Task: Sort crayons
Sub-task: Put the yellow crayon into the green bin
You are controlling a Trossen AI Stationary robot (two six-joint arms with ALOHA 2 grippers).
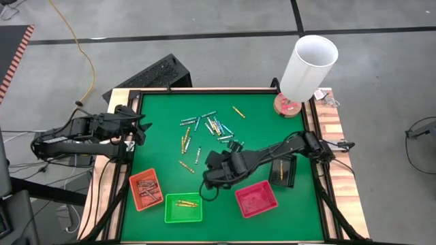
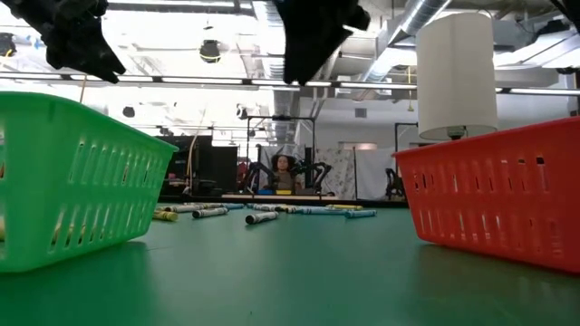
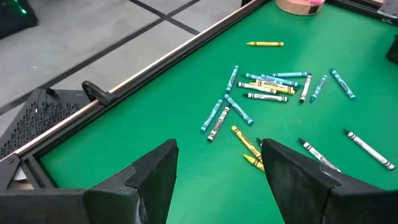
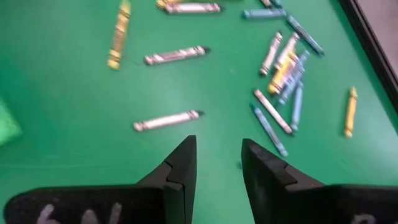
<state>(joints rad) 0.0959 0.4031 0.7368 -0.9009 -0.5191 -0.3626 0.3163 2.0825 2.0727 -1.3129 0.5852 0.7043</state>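
- Covering the whole work area, the green table (image 1: pixel 286 211) carries a white cylinder (image 1: pixel 310 67) at its far right corner, out of the arms' way.
- Lining the near edge from left to right are an orange tray (image 1: pixel 146 188), a green tray (image 1: pixel 183 208) and a red tray (image 1: pixel 256 199), with a black tray (image 1: pixel 283 170) farther right; they sit close together, probably so each colour has its own bin.
- Hanging over the table's middle, just beyond the green tray, the right gripper (image 4: pixel 216 163) holds nothing, its jaws parted with a narrow gap, likely lining up a pick.
- Waiting at the left edge, the left gripper (image 3: pixel 217 171) stands partly open and empty.
- Lying loose in the far middle, the crayons (image 1: pixel 208 126) remain mostly unsorted; a few rest in the orange and green trays.
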